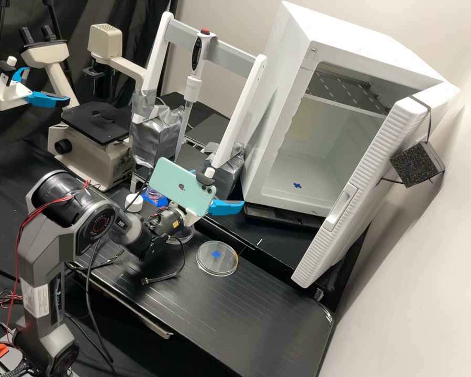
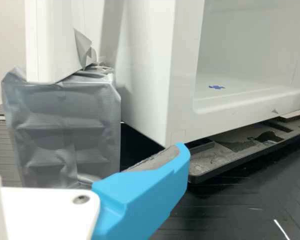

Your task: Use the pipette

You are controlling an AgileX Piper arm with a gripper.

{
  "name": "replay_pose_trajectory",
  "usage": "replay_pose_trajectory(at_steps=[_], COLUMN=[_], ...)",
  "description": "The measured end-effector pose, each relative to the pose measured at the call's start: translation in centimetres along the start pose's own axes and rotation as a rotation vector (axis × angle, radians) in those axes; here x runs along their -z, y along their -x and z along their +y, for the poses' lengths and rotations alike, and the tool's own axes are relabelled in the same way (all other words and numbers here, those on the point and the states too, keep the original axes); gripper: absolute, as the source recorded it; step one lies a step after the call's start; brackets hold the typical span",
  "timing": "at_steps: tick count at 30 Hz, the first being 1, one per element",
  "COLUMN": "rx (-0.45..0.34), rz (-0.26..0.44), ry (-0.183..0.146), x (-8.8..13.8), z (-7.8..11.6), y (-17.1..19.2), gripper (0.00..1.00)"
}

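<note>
Reach for the pipette controller point(image 1: 193, 88), upright at the grey crossbar point(image 1: 230, 51); with fingers of the gripper point(image 1: 219, 188) parted and empty, probably best approach level, centring before squeezing, sparing the slender tube point(image 1: 184, 125).

High view: bright, diffuse light; pale sheen across the black counter point(image 1: 267, 314); soft shading inside the white cabinet point(image 1: 356, 44). Wrist view: muted highlights on silver tape point(image 2: 60, 125).
</note>
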Motion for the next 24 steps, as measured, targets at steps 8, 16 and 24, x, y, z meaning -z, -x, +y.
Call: replay_pose_trajectory(at_steps=[8,16,24], rx=[-0.001,-0.022,-0.094], rz=[0.001,0.041,0.314], ry=[0.0,-0.024,-0.032], x=[0.0,0.3,6.7], z=[0.0,1.1,2.8], y=[0.0,3.4,8.0], gripper=[1.0,1.0,1.0])
